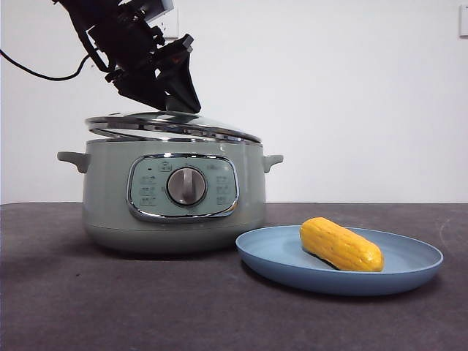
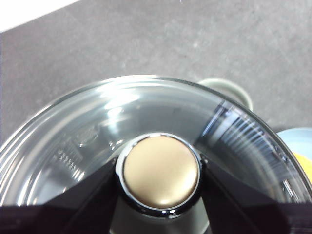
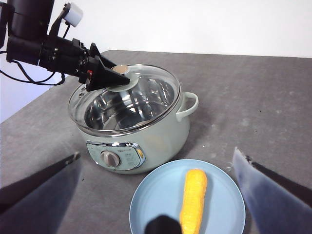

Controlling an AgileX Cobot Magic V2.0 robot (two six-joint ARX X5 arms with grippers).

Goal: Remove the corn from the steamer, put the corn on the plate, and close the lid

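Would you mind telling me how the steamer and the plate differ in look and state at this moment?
The steamer is tall, deep and pale sage green; the plate is low, shallow and light blue. The steamer has side handles and a dial panel; the plate is plain, with only a raised rim. The steamer is covered by the glass lid, whose knob the left gripper grips; the plate lies open with the corn on it. Both are round and sit on the dark table.

Steamer is a pale sage green with a chrome frame round its panel and a grey dial dead centre. Clear glass lid has a chrome rim, and its knob looks more beige-gold up close. Corn lower right is yellow-orange and bumpy, on a plain light-blue plate. Dark grey speckled table, white wall.
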